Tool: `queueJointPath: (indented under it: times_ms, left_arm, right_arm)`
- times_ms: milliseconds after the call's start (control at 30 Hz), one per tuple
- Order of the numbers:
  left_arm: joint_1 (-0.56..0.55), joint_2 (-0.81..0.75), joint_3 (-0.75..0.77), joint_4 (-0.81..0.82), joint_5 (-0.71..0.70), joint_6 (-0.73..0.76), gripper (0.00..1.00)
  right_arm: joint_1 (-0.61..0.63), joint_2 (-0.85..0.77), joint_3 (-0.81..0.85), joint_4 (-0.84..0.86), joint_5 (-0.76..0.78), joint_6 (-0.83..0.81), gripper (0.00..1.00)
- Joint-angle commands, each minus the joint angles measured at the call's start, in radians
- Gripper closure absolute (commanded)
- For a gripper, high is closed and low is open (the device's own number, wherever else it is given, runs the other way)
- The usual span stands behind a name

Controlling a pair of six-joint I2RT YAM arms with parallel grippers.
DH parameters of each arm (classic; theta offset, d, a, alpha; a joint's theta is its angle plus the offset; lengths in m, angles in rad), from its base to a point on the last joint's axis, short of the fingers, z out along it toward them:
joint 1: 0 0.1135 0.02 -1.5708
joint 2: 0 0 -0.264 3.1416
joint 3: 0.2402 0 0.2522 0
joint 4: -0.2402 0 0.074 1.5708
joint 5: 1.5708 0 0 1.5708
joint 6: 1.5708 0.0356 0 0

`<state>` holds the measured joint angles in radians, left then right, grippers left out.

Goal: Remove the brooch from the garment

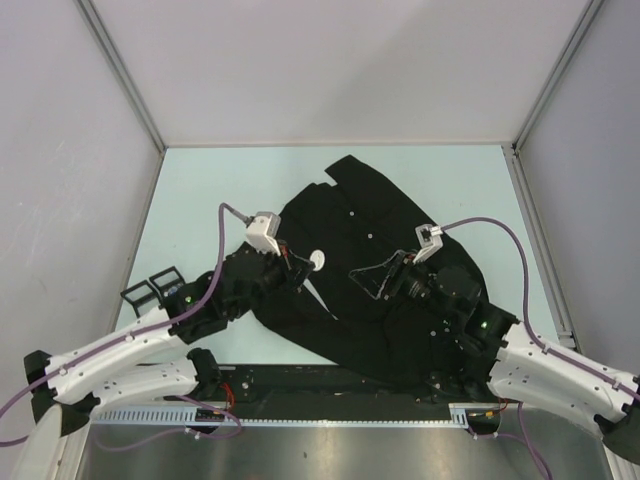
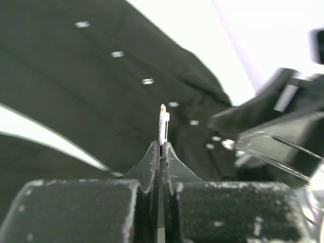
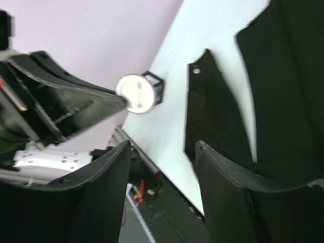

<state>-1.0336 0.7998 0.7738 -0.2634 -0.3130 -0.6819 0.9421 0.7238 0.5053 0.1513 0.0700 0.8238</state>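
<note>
My left gripper (image 2: pixel 161 152) is clamped on the rim of the brooch (image 2: pixel 163 124), a small white disc. It looks light, thin and stiff, so a rim pinch suits it. It sits just above the black shirt's (image 1: pixel 370 220) left edge, seemingly free of the limp cloth. My right gripper (image 3: pixel 163 146) hangs over the shirt's middle, fingers apart and holding nothing. The table (image 1: pixel 200 190) left of the shirt offers room.

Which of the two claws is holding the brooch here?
The left claw: it is pinched shut on the round white brooch. The right claw stands open over the black shirt with nothing between its fingers.
</note>
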Motion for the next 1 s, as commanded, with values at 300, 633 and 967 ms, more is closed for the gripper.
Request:
queueJointPath:
  times_ms: [300, 633, 967]
  left_arm:
    - [0.464, 0.345, 0.266, -0.958, -0.371, -0.272, 1.0]
    - [0.964, 0.403, 0.266, -1.036, -0.316, -0.369, 1.0]
    - [1.257, 0.526, 0.203, -1.001, -0.38, -0.406, 1.0]
  right_arm:
    - [-0.183, 0.054, 0.074, -0.128, -0.17, -0.15, 0.41]
    - [-0.22, 0.183, 0.142, -0.068, -0.308, -0.173, 0.41]
    - [-0.229, 0.2, 0.148, -0.045, -0.32, -0.181, 0.41]
